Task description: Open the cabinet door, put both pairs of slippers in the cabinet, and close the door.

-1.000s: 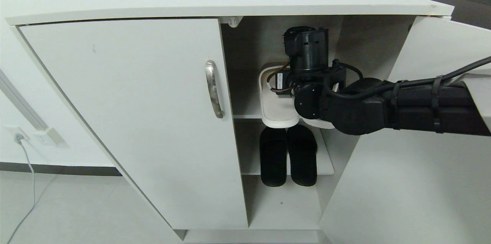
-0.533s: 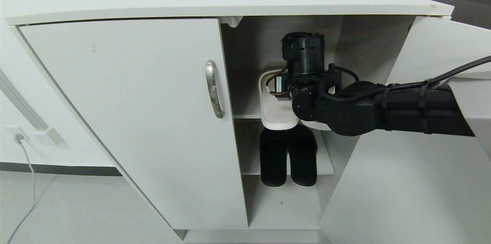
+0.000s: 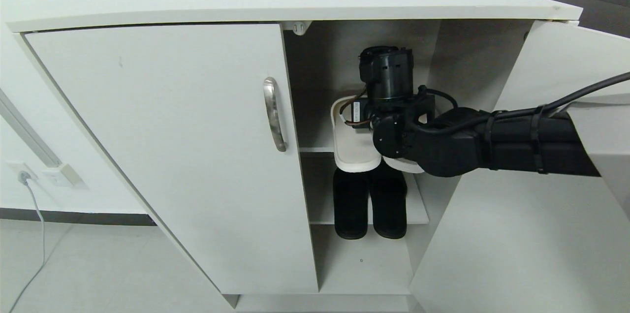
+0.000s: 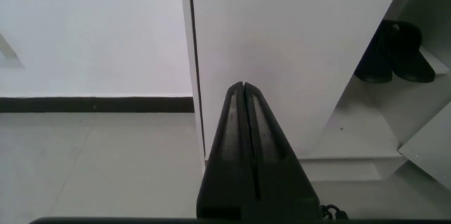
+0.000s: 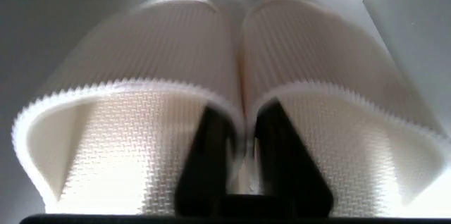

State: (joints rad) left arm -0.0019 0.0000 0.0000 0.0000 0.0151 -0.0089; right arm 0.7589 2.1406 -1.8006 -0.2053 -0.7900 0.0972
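The white cabinet has its right door swung open and its left door closed. A pair of black slippers lies on the middle shelf, heels over its front edge; the black slippers are also in the left wrist view. My right arm is inside the cabinet at the upper shelf. My right gripper is opening on the pair of white slippers, letting go of their adjoining walls. The white slippers hang heel-out over the upper shelf's edge. My left gripper is shut and empty, low before the closed door.
A metal handle sits on the closed left door. A wall socket with a cable is at the lower left, above grey floor. The bottom compartment holds nothing.
My right arm has sunk a little and shifted slightly left, carrying the white slippers lower, so their heels now cover more of the black pair. Left arm unchanged.
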